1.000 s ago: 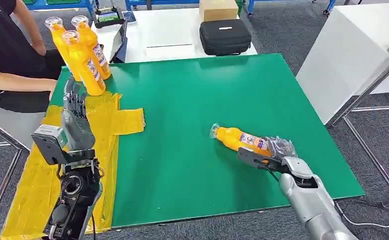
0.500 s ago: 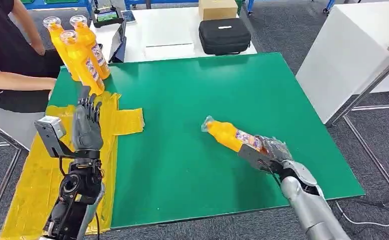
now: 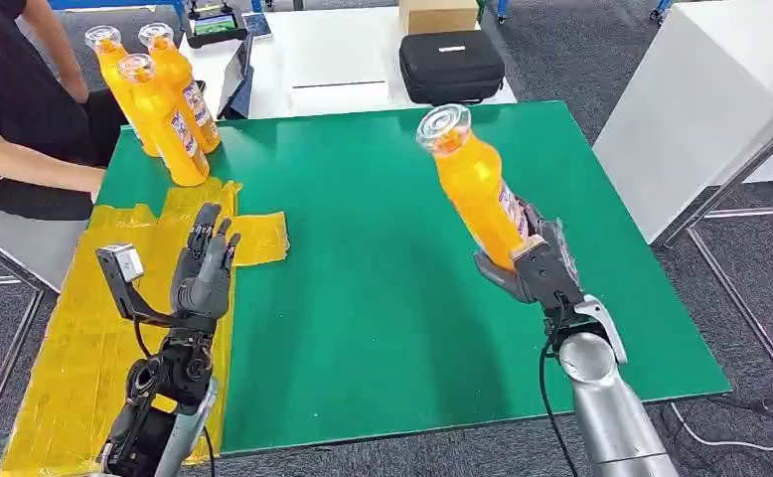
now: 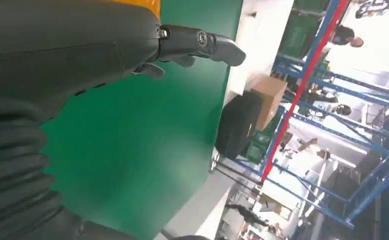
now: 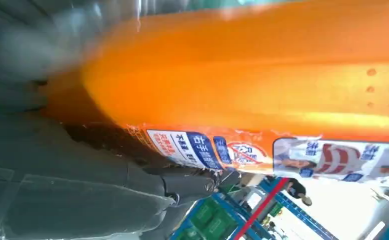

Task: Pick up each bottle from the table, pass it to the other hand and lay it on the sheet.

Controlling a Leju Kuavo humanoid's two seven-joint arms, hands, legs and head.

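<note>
Head view: the right hand [image 3: 534, 270] holds an orange bottle [image 3: 474, 189] by its lower end, fingers clamped around it, cap end raised and tilted toward the far edge, clear of the green surface [image 3: 363, 298] on its right half. The left hand [image 3: 204, 273] is raised above the yellow sheet [image 3: 75, 348] at the left edge, fingers apart, holding nothing. Three more bottles [image 3: 164, 109] stand at the far left corner.
</note>
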